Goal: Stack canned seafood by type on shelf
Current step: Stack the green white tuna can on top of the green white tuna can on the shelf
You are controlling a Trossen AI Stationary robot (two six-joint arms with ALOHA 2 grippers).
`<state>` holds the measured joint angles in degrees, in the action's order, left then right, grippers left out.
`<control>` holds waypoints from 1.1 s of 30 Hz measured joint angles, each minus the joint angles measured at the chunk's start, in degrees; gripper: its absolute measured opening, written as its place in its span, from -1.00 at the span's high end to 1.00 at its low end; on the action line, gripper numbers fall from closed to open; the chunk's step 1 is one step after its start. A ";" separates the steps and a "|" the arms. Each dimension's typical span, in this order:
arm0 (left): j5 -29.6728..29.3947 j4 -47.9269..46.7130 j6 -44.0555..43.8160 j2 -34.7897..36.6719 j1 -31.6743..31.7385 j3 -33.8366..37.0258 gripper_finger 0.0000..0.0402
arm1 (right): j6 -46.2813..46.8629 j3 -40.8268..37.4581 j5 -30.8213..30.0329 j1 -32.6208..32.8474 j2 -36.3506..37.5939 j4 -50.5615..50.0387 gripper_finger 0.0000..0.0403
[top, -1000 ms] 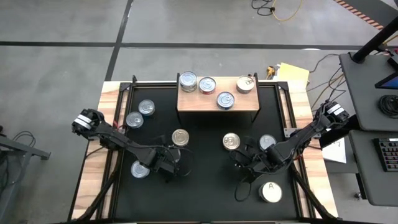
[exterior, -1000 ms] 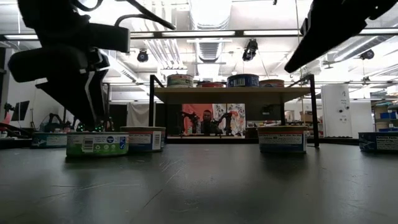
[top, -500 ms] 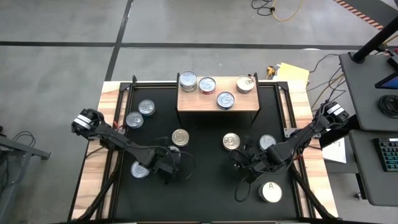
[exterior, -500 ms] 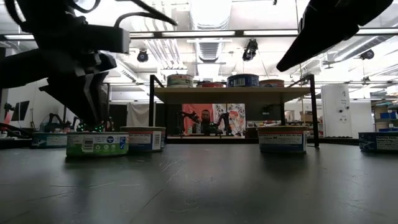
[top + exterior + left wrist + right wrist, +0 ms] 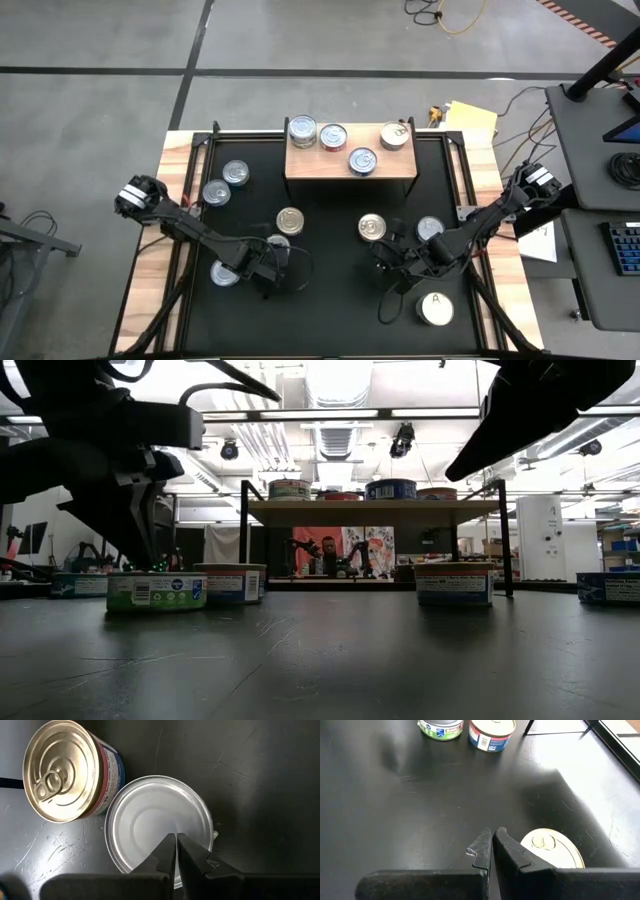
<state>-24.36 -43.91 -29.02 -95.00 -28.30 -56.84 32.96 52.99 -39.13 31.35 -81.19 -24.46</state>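
On the shelf (image 5: 300, 165) stand several tins (image 5: 333, 137). More tins rest on the black table. My left gripper (image 5: 176, 838) is shut, pointing down over the plain silver top of a green-labelled tin (image 5: 150, 820), also seen in the low view (image 5: 155, 590). That tin stands beside a gold-topped tin (image 5: 62, 770) with a pull ring. My right gripper (image 5: 493, 834) is shut with nothing in it, above the bare table next to a pale gold-topped tin (image 5: 552, 851). My left gripper has its shut fingertips (image 5: 167, 845) over the flat top (image 5: 145, 815) of the green-labelled tin, coming steeply from above. The tin stands upright on the table. I cannot tell whether the tips touch the top.
Other tins stand on the table at the far left (image 5: 215, 192), the near left (image 5: 225, 272) and the right (image 5: 430, 230). A white-topped tin marked "A" (image 5: 435, 308) is near the front right. Bare table lies between the two arms.
My left gripper has shut its fingers above the green-labelled tin and rolled a little about its own pointing line. No tin has moved.
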 joint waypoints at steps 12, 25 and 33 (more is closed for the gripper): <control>0.00 2.07 -2.02 -0.02 -0.70 0.02 1.00 | -0.01 -0.12 0.01 0.00 0.00 2.10 0.95; -1.04 6.66 -2.35 -2.79 -1.35 0.13 1.00 | -0.01 -4.19 0.06 0.00 -0.04 9.30 0.95; 1.44 15.64 -0.67 -3.02 -1.85 0.17 1.00 | 0.01 -4.57 0.08 0.00 -0.04 10.31 0.95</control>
<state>-22.92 -28.27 -29.69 -98.02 -30.16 -56.66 32.97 48.42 -39.05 31.35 -81.23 -14.14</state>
